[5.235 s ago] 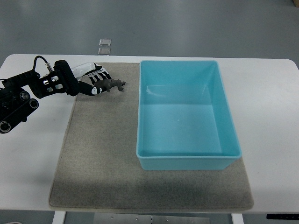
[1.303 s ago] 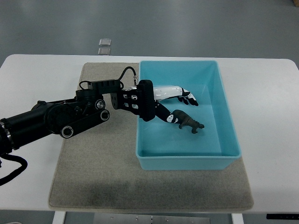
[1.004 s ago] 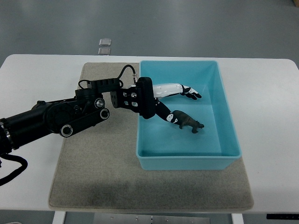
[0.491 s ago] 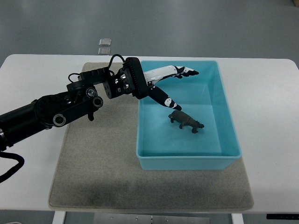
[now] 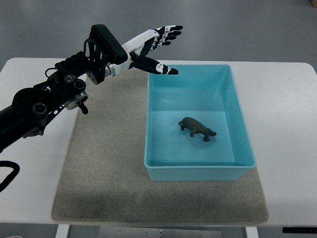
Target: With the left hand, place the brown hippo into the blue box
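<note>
One arm in view, the left, entering from the left edge at mid-height and running diagonally up to the upper centre of the frame. Left hand (image 5: pixel 151 47) sits high, above the upper left corner of the blue box (image 5: pixel 237 116), with the fingers (image 5: pixel 166 33) spread wide and pointing right; the thumb reaches out lower, over the box's top left rim. Hand holds nothing. Palm and fingers are white with black segments; the forearm and wrist housing are black with visible cabling. Brown hippo (image 5: pixel 197 128) lies on the floor of the blue box, slightly right of and below the box's centre, on its side with the head toward the lower right. It touches none of the box walls and is well apart from the hand. Blue box is open-topped, rectangular, resting on the right portion of a grey mat (image 5: pixel 106 168), with its right edge near the mat's right edge. Mat lies on a white table (image 5: pixel 287 124) that fills most of the frame. Two small pale square objects (image 5: pixel 111 48) sit on the grey floor beyond the table's far edge, in the upper left of the frame, now hidden by the robot's wrist.
</note>
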`<state>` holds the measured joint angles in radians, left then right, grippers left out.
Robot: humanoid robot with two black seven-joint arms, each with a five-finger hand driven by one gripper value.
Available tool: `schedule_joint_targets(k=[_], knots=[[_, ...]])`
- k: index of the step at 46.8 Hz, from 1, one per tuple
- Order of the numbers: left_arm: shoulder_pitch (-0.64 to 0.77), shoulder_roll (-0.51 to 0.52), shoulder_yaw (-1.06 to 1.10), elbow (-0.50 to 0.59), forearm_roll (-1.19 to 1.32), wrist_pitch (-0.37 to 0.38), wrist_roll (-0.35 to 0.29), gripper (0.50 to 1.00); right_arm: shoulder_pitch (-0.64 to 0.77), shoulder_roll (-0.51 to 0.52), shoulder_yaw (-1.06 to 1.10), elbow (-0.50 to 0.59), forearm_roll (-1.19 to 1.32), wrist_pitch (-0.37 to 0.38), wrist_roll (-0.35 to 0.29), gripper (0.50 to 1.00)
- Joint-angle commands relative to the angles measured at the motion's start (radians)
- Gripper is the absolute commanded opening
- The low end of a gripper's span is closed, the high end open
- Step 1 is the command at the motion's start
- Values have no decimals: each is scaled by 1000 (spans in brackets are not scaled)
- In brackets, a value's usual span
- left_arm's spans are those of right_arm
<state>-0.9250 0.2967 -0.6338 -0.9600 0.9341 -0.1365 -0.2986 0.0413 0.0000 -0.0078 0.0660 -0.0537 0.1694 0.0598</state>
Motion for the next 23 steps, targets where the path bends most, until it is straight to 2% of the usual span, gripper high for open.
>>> schedule_joint_targets(k=[1,7,11,23], knots=[[29,1,-55,1,-6,24,1,994,-1,0,0,0,0,1,0,936],[81,1,-133,1,-34,84,4,994,-1,0,0,0,0,1,0,936],[98,7,-152,6,-86,97,10,992,0,0,-1,0,0,1,0,936],[110,67,-150,55,-356,104,105,988,0,0,0,0,0,1,0,936]])
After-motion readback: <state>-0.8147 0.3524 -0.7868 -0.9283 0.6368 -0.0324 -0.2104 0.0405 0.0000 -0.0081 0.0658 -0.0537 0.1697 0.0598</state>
